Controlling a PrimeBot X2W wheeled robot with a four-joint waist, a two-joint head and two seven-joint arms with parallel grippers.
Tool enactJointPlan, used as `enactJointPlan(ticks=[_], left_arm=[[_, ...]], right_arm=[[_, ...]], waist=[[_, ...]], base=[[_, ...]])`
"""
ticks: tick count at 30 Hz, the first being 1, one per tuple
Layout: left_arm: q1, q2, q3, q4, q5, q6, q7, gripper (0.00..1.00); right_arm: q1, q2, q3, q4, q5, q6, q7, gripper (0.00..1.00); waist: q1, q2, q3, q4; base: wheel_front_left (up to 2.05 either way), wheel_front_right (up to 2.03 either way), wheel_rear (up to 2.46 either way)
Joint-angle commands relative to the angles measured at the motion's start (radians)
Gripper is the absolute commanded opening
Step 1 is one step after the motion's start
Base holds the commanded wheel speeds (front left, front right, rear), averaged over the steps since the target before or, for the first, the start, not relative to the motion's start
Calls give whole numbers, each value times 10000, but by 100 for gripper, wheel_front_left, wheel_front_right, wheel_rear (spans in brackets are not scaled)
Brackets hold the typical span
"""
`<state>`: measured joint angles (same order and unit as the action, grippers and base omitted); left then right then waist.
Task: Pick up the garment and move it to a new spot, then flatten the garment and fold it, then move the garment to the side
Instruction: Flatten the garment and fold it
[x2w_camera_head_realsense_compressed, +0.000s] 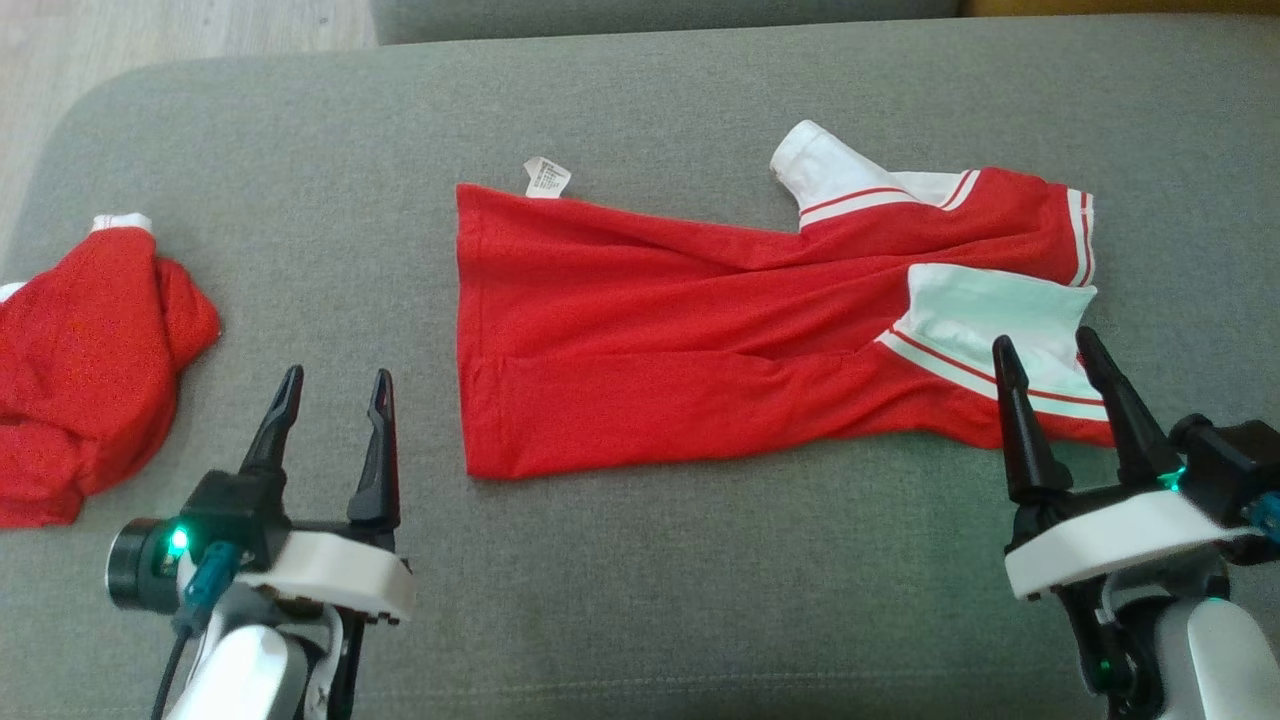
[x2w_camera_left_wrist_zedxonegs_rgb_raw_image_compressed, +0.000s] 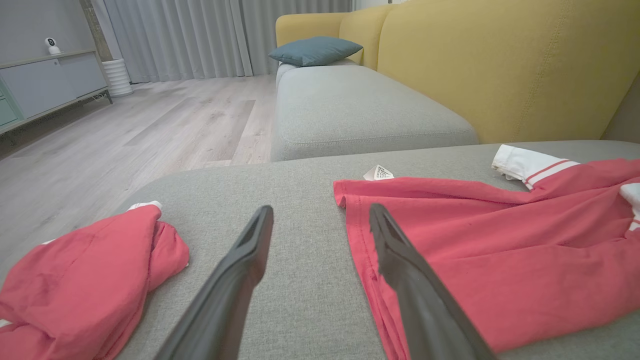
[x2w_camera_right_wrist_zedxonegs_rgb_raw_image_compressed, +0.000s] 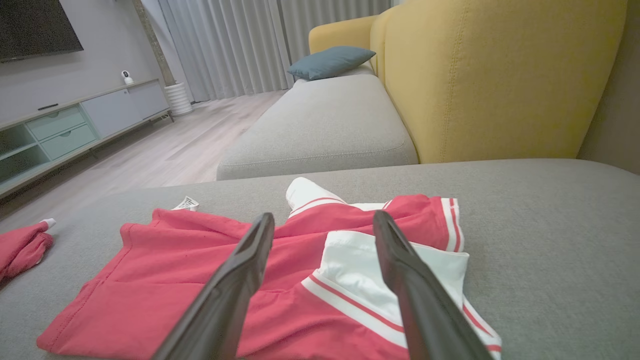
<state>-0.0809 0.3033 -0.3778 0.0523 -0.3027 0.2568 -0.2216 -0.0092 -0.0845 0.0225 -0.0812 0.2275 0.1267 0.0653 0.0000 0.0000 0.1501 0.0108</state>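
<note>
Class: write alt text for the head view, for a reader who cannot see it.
A red shirt with white sleeves lies spread on a grey cushion. The open left gripper hovers over bare cushion by its hem; the open right gripper is over a white sleeve. A second red garment lies crumpled at the left edge.

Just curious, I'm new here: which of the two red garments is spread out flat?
The red shirt with white striped sleeves in the middle of the grey cushion; the other red garment, at the robot's left, lies bunched up.
</note>
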Motion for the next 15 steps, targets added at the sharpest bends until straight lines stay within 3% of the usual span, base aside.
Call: enactJointPlan(ticks=[1, 9, 15], left_arm=[[-250, 239, 361, -364, -33, 80, 12, 100], [-430, 295, 218, -383, 29, 35, 37, 100], [-1382, 213, -412, -64, -102, -739, 902, 100]], right_arm=[[-87, -21, 164, -403, -55, 40, 50, 100], [-77, 43, 131, -537, -52, 40, 150, 100], [-202, 88, 164, -611, -97, 40, 203, 100]], waist=[[0, 0, 16, 11], [0, 0, 121, 11], [0, 0, 520, -45]], base=[[0, 0, 0], [0, 0, 0], [0, 0, 0]])
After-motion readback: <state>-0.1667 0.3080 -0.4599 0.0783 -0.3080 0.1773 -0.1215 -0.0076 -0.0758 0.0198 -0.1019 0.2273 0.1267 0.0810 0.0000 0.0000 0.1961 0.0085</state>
